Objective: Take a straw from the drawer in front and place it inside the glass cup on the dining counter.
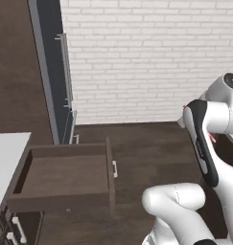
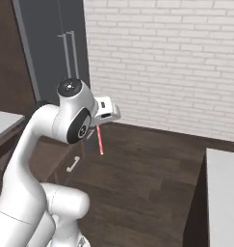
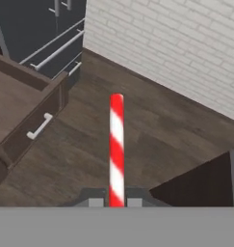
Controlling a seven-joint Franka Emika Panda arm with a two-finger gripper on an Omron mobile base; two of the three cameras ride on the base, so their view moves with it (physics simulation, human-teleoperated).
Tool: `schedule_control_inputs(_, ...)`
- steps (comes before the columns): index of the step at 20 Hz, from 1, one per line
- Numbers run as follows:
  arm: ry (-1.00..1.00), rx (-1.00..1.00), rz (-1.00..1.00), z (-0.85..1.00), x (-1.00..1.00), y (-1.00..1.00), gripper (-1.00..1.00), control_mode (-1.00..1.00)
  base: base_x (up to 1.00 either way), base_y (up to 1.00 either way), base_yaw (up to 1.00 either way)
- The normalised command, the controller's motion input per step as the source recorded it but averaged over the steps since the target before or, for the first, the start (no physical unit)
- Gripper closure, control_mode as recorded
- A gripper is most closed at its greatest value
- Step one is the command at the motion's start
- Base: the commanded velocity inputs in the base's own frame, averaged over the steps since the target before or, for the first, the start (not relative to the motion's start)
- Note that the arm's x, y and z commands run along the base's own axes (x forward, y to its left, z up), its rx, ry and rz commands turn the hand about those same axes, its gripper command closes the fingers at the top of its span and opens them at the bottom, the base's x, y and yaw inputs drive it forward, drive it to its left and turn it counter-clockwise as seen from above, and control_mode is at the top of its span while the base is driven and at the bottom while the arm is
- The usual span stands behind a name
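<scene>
My gripper (image 2: 97, 127) is shut on the straw (image 2: 100, 141), a thin red-and-white striped stick that hangs down and slightly right from the fingers above the dark wood floor. In the hand view the straw (image 3: 116, 144) runs straight up from between the two fingertips (image 3: 96, 198). The dark brown drawer (image 1: 65, 174) stands pulled open at the left, its inside bare, with a small white handle (image 1: 115, 169) on its front. The gripper is to the right of the drawer and above it. The glass cup is out of view.
A tall dark grey cabinet (image 1: 55, 72) with long bar handles stands behind the drawer against the white brick wall (image 2: 176, 62). A white worktop (image 1: 7, 158) lies left of the drawer. Another white counter top (image 2: 224, 193) on a dark base is at the right.
</scene>
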Motion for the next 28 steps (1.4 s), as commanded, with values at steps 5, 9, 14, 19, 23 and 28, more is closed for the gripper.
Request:
schedule_control_inputs(5, 0.00, 0.00, 0.00, 0.00, 0.00, 0.00, 1.00, 1.00, 0.80, -0.12, -0.04)
schedule_control_inputs(9, 0.00, 0.00, 0.00, 0.00, 0.00, 0.00, 1.00, 1.00, 0.77, -0.19, -0.11)
schedule_control_inputs(14, 0.00, 0.00, 0.00, 0.00, 0.00, 0.00, 1.00, 1.00, 0.81, -0.07, -0.18)
schedule_control_inputs(19, 0.00, 0.00, 0.00, 0.00, 0.00, 0.00, 1.00, 1.00, 0.83, 0.00, -0.29)
schedule_control_inputs(23, 0.00, 0.00, 0.00, 0.00, 0.00, 0.00, 1.00, 1.00, 0.87, 0.00, -0.37)
schedule_control_inputs(28, 0.00, 0.00, 0.00, 0.00, 0.00, 0.00, 1.00, 1.00, 0.82, 0.01, -0.48)
